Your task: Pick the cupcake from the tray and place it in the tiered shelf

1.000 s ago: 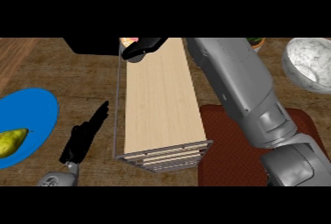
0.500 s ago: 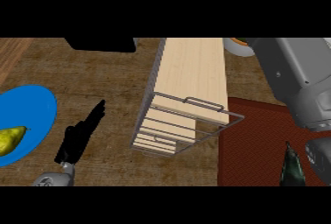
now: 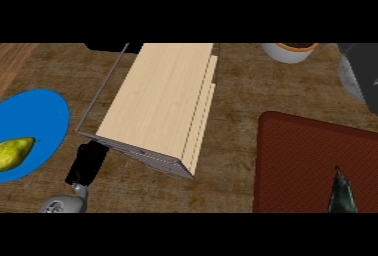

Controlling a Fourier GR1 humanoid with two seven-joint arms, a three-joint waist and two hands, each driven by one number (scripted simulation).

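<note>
The tiered shelf (image 3: 166,102), pale wood with a thin wire frame, lies skewed across the counter's middle, its near end pointing at me. A plant pot, white with an orange rim, shows at the top right edge, apart from the shelf; I cannot tell whether anything holds the cupcake. The dark red tray (image 3: 310,160) at the lower right has no cupcake on it. My left hand (image 3: 87,163) lies at the lower left, fingers straight, tips at the shelf's near left corner. Only a grey piece of my right arm (image 3: 357,75) shows at the right edge; its hand is hidden.
A blue plate (image 3: 37,115) with a yellow pear (image 3: 13,152) sits at the left edge. A dark pointed shape (image 3: 342,192) rises over the tray's lower right. Brown counter (image 3: 244,105) shows between shelf and tray.
The right arm has swung from the shelf's far end to the right edge. The shelf has turned and its near end has slid left. The plant pot now shows at the top right.
</note>
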